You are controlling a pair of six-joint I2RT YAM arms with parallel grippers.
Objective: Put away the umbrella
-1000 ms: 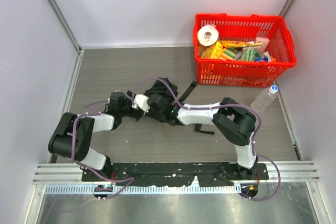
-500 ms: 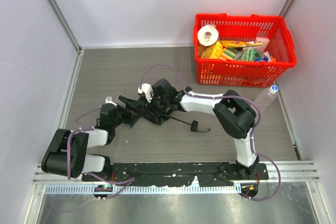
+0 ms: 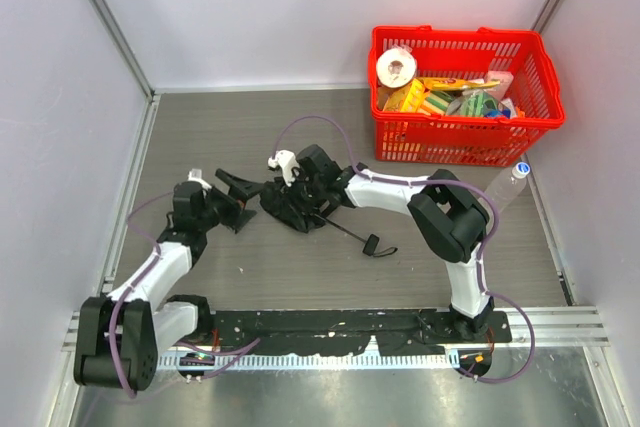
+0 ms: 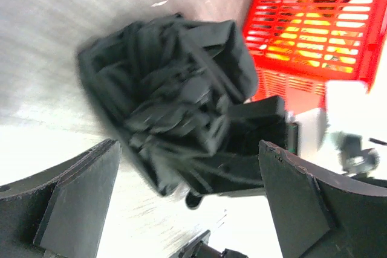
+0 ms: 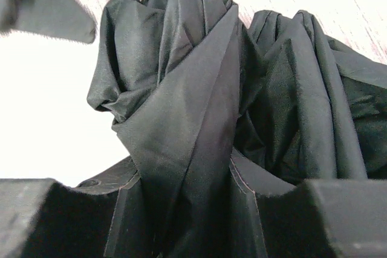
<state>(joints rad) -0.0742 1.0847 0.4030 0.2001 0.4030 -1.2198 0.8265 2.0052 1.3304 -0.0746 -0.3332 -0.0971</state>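
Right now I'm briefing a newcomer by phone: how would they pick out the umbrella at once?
From the red basket at the far right, look toward the table's middle. The umbrella is the crumpled black bundle there, pinched by the right gripper. Unlike that hard black gripper, it is soft folded fabric, with a thin shaft ending in a small handle.

The umbrella (image 3: 290, 209) is black. Its cloth is not rolled up tight. It is bunched in a loose, crumpled bundle with many soft folds. The bundle lies on the grey table (image 3: 250, 127), near the middle. A thin metal shaft (image 3: 345, 231) sticks out of it to the right and ends in a small black handle (image 3: 372, 244) on the table.
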